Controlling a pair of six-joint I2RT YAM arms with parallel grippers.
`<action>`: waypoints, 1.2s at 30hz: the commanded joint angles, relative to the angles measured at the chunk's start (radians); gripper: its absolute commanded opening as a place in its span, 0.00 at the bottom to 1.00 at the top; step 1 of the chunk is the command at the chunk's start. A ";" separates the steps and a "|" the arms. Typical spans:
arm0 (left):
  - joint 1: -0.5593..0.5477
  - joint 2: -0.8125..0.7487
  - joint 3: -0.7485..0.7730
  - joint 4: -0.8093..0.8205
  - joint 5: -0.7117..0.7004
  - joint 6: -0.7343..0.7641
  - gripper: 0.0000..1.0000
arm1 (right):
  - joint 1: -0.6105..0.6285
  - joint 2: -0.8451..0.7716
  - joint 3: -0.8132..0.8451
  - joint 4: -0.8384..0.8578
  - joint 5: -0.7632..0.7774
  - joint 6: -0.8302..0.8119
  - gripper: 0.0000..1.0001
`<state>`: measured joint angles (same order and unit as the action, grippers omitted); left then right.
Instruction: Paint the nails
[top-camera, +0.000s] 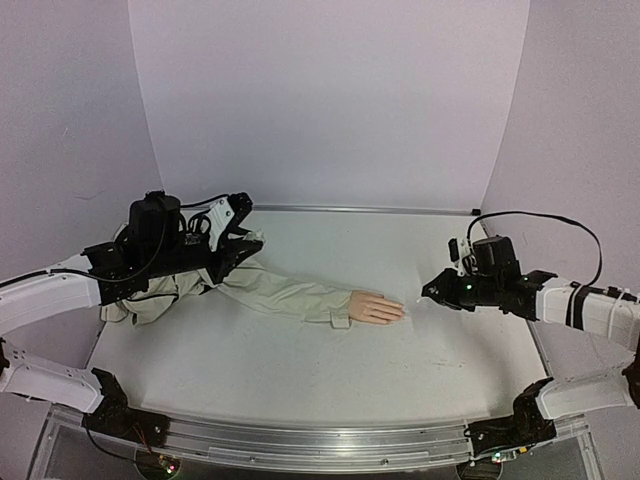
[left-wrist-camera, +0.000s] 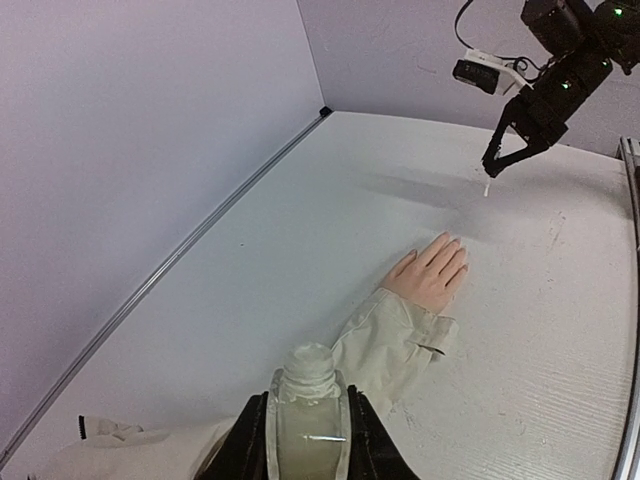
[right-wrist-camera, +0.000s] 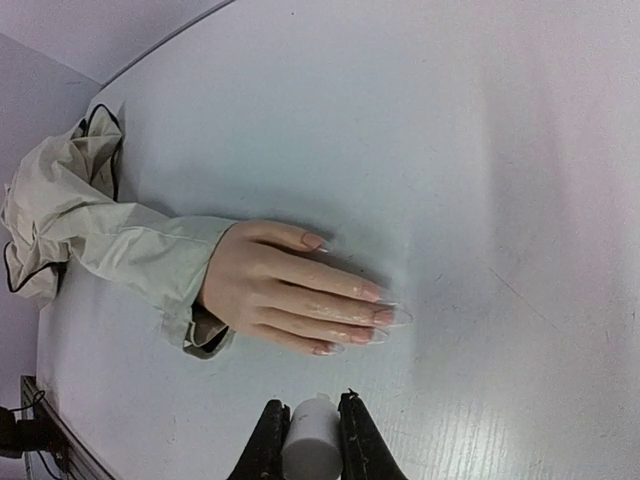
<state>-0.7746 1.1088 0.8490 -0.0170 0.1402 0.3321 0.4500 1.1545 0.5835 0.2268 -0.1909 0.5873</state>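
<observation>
Nails (right-wrist-camera: 385, 305) tip the peach mannequin hand (right-wrist-camera: 270, 285), flat on the counter (top-camera: 300, 350) near its middle; their clear ends blur into the surface, and the beige sleeve (top-camera: 290, 293) trails left. Left gripper (left-wrist-camera: 308, 440): jaws closed on a clear bottle (left-wrist-camera: 306, 375), base cut off by the frame edge. Right gripper (right-wrist-camera: 311, 408): jaws pinch a white cap (right-wrist-camera: 310, 445) near the fingertips, its lower end out of frame.
</observation>
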 joint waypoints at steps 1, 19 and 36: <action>0.013 -0.021 0.031 0.078 0.023 -0.018 0.00 | -0.042 0.035 -0.025 0.126 -0.016 -0.048 0.00; 0.044 0.018 0.029 0.098 0.047 -0.027 0.00 | -0.068 0.180 -0.102 0.384 -0.094 -0.108 0.00; 0.054 0.037 0.034 0.099 0.059 -0.036 0.00 | -0.068 0.284 -0.081 0.492 -0.087 -0.102 0.00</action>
<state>-0.7292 1.1435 0.8490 0.0120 0.1829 0.3130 0.3866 1.4307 0.4820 0.6533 -0.2695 0.4866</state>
